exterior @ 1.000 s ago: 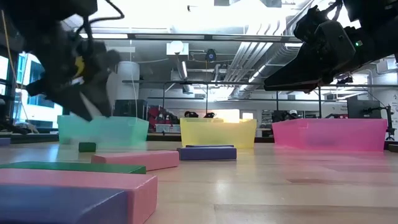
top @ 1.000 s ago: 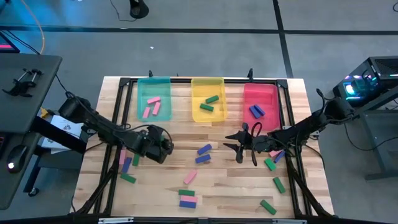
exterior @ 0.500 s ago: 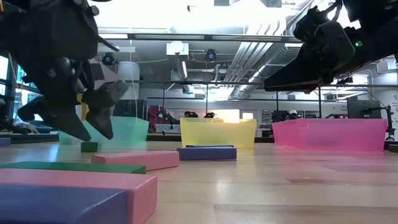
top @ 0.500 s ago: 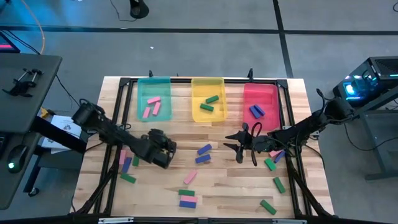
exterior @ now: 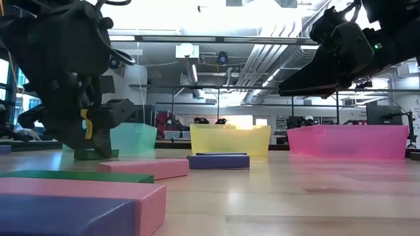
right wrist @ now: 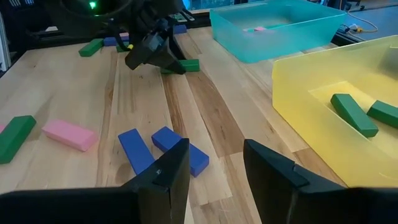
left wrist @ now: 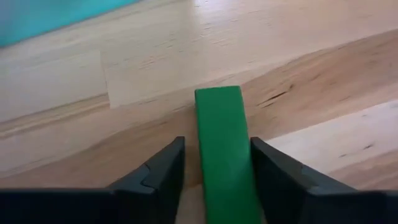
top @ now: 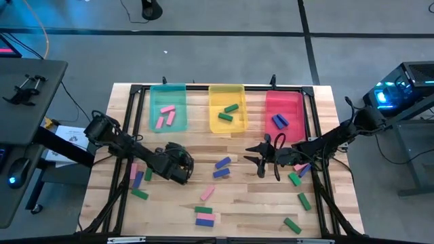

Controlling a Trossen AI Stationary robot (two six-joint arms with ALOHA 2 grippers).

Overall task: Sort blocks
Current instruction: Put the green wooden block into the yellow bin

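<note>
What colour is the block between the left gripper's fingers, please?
Green; the left wrist view shows it best.

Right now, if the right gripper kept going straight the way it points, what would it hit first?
Most likely the pair of blue blocks lying just ahead of the right gripper on the table, though depth is hard to judge. Farther on that line is the left gripper over a green block.
</note>
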